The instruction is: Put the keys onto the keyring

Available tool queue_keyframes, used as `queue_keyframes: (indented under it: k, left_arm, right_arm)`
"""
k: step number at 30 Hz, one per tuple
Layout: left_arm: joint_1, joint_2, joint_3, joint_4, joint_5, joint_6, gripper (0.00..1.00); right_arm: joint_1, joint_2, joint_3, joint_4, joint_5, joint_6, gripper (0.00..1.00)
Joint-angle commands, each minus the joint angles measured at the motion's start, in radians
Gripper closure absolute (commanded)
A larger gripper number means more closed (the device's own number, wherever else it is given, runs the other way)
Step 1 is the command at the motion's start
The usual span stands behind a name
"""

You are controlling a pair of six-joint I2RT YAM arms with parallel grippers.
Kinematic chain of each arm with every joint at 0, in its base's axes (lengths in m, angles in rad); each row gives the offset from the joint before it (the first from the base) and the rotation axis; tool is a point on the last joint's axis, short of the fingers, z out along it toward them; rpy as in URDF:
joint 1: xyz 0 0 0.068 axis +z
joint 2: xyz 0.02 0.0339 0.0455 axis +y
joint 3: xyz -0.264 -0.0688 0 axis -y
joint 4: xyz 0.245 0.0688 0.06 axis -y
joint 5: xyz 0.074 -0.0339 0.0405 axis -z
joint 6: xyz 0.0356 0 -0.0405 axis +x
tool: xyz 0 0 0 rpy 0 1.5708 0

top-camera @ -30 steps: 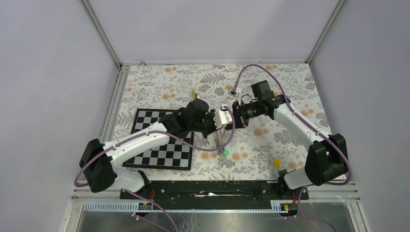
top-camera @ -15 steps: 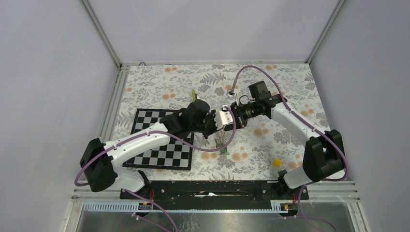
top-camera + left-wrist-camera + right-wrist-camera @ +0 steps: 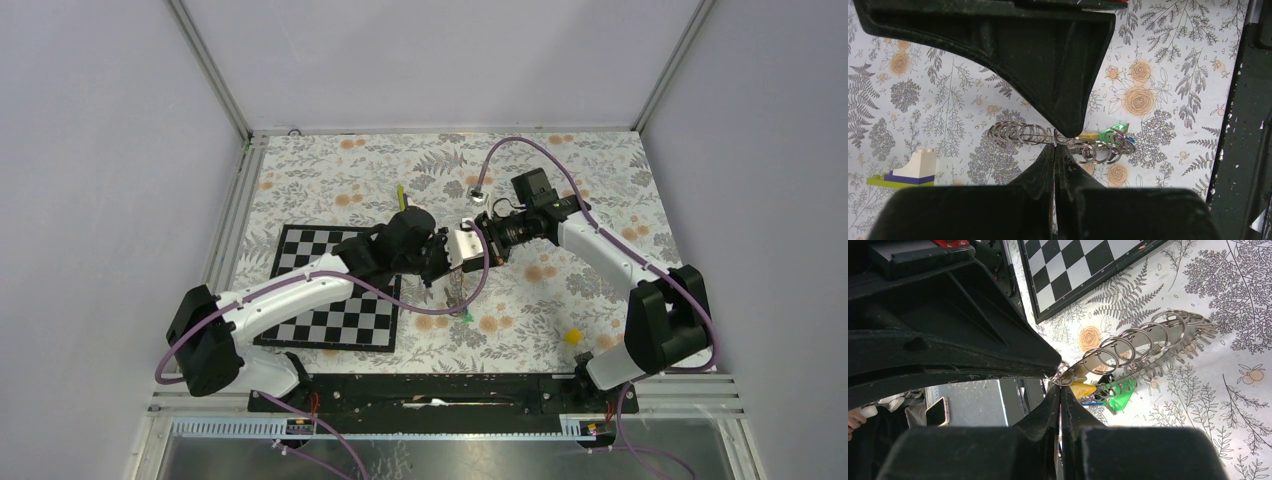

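The keyring (image 3: 1148, 340), a coil of thin grey wire loops, hangs over the flowered table between my two grippers. It shows in the left wrist view as the keyring (image 3: 1018, 134) and from above as the keyring (image 3: 455, 290). A yellow key (image 3: 1083, 388), a green key (image 3: 1120, 397) and a blue key (image 3: 1093, 403) hang bunched at one end. My left gripper (image 3: 1055, 145) is shut on the keyring wire mid-coil. My right gripper (image 3: 1060, 385) is shut on a loop of the keyring beside the yellow key. From above, the left gripper (image 3: 447, 262) and right gripper (image 3: 478, 250) almost touch.
A chessboard (image 3: 335, 290) lies under the left arm. A small yellow piece (image 3: 572, 337) sits near the right arm's base. A thin green-yellow strip (image 3: 400, 192) lies behind the left gripper. A white, purple and green block (image 3: 908, 170) rests on the cloth.
The right arm has edged a little to the left, closer to the left gripper. Both grippers stay shut and the keyring still hangs between them.
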State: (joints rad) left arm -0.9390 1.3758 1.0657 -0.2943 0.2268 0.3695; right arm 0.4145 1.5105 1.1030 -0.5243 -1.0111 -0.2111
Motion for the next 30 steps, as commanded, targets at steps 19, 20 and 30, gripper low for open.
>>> queue_keyframes:
  k: [19,20,30]
  left_arm:
    - [-0.019,-0.063,-0.012,0.057,0.035,0.062,1.00]
    - [-0.019,-0.065,-0.014,0.054,0.036,0.064,1.00]
    - [-0.023,-0.072,-0.015,0.033,0.083,0.079,1.00]
  right_arm:
    - [-0.006,0.031,0.029,0.033,0.014,0.035,1.00]
    - [-0.009,0.031,0.028,0.034,0.014,0.035,1.00]
    - [-0.026,0.049,0.028,0.033,0.012,0.039,1.00]
